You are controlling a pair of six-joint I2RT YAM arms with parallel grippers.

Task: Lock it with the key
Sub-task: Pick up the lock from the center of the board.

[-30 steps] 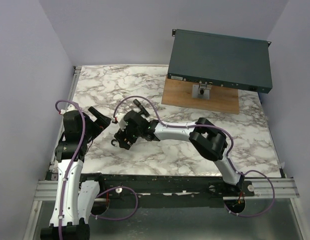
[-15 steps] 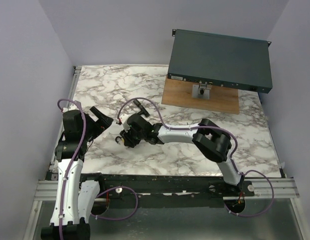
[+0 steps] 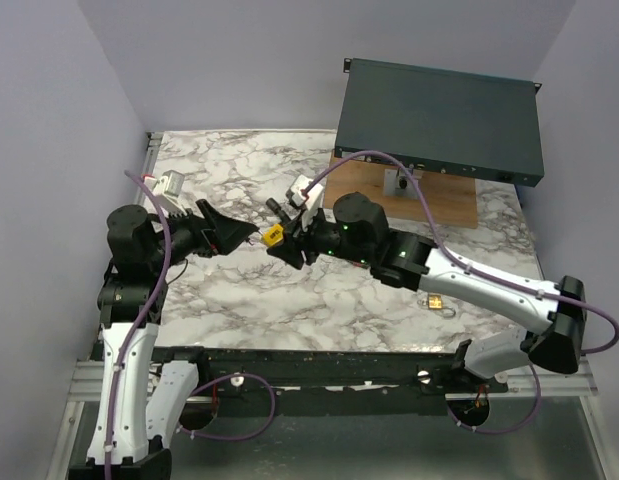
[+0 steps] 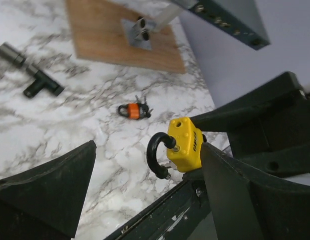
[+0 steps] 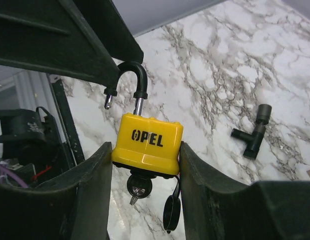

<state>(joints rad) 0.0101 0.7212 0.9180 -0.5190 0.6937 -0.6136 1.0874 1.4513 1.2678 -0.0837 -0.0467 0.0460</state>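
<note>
A yellow padlock is held above the marble table by my right gripper, which is shut on the body's two sides. Its black shackle stands open and points at the left arm. The key sits in the keyhole under the body, with a black dust cap dangling beside it. In the top view the padlock hangs between the two arms. My left gripper is open, its fingers wide apart around the shackle, the right one close beside the padlock body.
An orange padlock lies on the marble near the right arm. A black T-shaped fitting lies further back. A wooden board with a metal mounting bracket sits at the back right, under a dark rack box.
My right gripper has risen from the table with the yellow padlock and swung back. The left gripper lifted and turned toward it, and now straddles the shackle.
</note>
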